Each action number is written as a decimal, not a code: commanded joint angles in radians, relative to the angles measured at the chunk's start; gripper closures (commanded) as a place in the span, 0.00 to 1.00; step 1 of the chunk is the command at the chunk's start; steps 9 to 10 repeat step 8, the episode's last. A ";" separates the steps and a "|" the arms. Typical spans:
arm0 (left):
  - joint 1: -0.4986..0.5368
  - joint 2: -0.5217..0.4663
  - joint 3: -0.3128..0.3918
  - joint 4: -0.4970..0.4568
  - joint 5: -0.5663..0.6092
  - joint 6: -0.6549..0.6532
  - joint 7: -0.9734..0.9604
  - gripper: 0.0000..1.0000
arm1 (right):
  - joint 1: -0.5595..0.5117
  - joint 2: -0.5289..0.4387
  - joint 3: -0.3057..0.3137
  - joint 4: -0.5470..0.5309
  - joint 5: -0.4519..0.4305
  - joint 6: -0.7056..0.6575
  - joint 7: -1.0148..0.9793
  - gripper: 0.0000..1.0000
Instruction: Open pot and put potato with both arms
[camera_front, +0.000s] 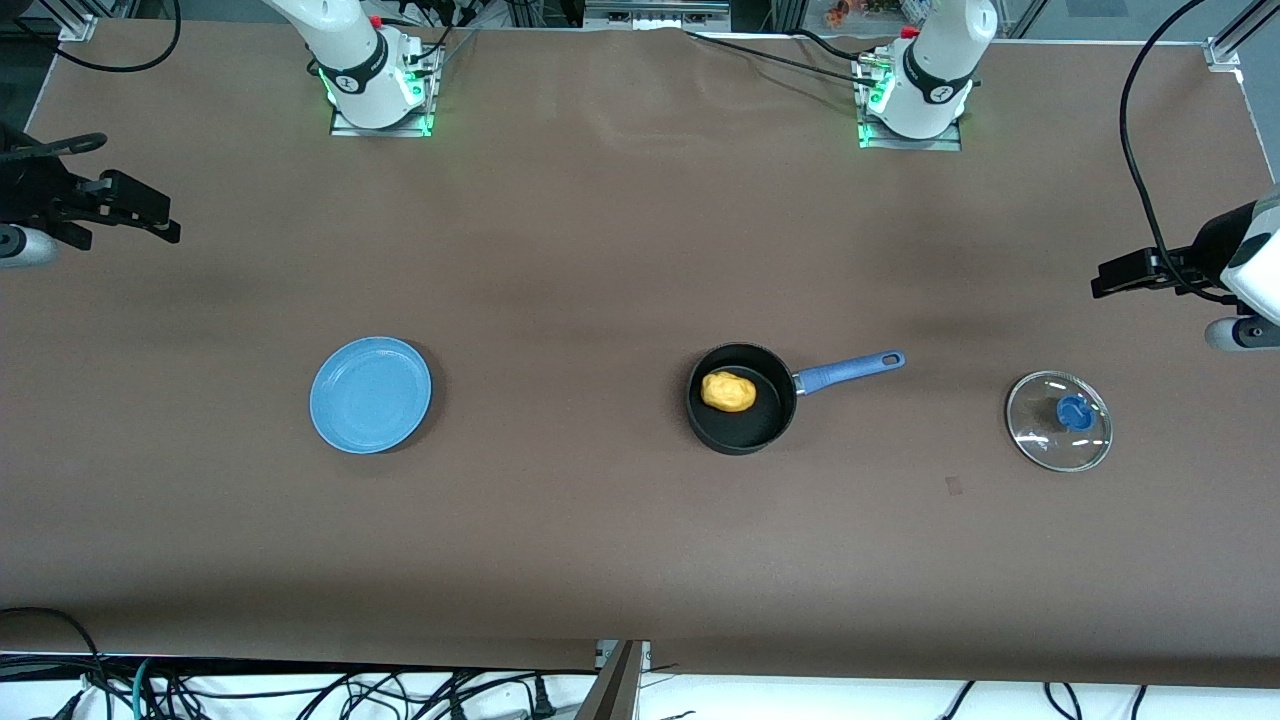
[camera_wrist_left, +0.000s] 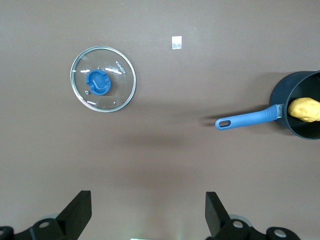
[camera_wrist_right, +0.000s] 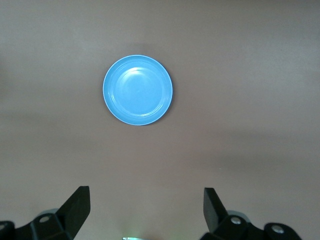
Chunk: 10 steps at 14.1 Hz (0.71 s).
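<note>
The black pot (camera_front: 745, 425) stands open near the table's middle, its blue handle (camera_front: 850, 368) pointing toward the left arm's end. The yellow potato (camera_front: 728, 390) lies inside it. The glass lid (camera_front: 1058, 420) with its blue knob lies flat on the table toward the left arm's end, apart from the pot. My left gripper (camera_front: 1110, 275) is open and empty, up over that end; its wrist view shows the lid (camera_wrist_left: 103, 85), the pot (camera_wrist_left: 282, 97) and the potato (camera_wrist_left: 306, 109). My right gripper (camera_front: 150, 212) is open and empty over the right arm's end.
A flat blue plate (camera_front: 370, 394) lies empty toward the right arm's end, level with the pot; it also shows in the right wrist view (camera_wrist_right: 138, 90). A small pale mark (camera_wrist_left: 176, 42) is on the brown table near the lid.
</note>
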<state>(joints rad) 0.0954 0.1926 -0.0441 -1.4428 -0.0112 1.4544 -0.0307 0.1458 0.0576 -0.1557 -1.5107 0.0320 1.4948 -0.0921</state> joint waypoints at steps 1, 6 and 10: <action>0.001 0.007 0.001 0.019 -0.018 -0.016 0.000 0.00 | -0.002 0.002 -0.001 0.023 -0.017 -0.007 -0.015 0.00; 0.001 0.007 0.003 0.019 -0.018 -0.016 0.000 0.00 | -0.008 0.004 -0.005 0.027 -0.041 -0.005 -0.017 0.00; 0.001 0.007 0.003 0.019 -0.019 -0.016 0.000 0.00 | -0.009 0.002 -0.008 0.026 -0.040 -0.007 -0.017 0.00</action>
